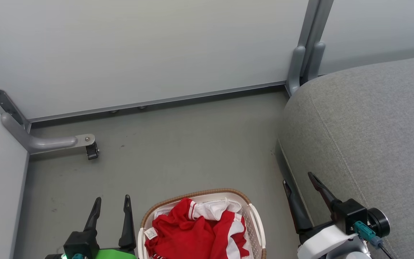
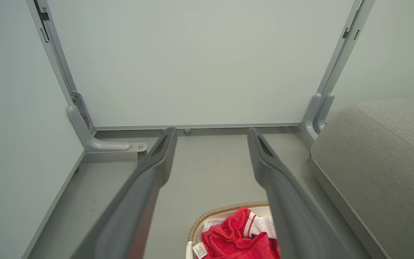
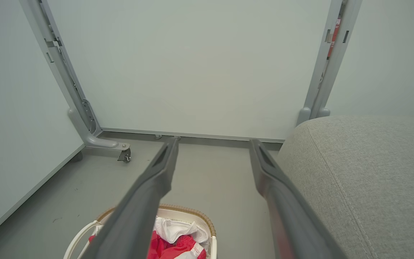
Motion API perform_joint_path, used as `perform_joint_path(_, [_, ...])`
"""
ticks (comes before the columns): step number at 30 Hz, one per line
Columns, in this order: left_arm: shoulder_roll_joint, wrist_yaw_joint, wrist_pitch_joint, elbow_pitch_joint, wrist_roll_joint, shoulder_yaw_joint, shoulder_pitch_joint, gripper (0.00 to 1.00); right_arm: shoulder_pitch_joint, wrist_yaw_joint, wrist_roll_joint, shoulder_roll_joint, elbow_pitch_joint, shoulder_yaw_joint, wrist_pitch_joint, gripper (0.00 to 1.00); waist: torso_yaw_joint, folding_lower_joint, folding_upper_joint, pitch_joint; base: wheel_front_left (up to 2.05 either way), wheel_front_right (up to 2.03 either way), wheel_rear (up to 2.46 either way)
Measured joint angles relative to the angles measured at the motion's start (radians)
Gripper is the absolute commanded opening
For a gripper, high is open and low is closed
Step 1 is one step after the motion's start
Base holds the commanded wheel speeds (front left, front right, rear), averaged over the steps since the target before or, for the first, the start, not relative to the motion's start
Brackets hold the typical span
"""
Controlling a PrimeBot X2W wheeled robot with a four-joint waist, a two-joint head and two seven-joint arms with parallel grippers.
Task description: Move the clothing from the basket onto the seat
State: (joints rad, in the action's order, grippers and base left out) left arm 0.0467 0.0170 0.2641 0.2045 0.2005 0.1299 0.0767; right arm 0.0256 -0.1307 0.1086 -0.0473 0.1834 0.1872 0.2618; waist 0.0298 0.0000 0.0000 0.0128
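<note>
Though illegible, label [image 1: 150, 233] on clothing [image 1: 185, 235] in basket [image 1: 256, 220]

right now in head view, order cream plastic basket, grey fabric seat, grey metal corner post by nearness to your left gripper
From the left gripper:
1. cream plastic basket, just right of it.
2. grey fabric seat, beyond the basket.
3. grey metal post, far right corner.

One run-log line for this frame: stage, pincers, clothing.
stage: pre-grasp | left pincer: open, empty, left of basket | right pincer: open, empty, by seat edge | red jersey clothing: in basket, not yet moved
</note>
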Motion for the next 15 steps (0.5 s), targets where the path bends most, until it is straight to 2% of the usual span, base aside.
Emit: perform_joint_path(15, [0.000, 0.007, 0.000, -0.012, -0.019, 0.012, -0.003, 1.00, 0.005, 0.000, 0.001, 0.000, -0.011, -0.014, 0.000, 1.00, -0.004, 0.0000, 0.0000, 0.027, 0.00, 0.00, 0.00])
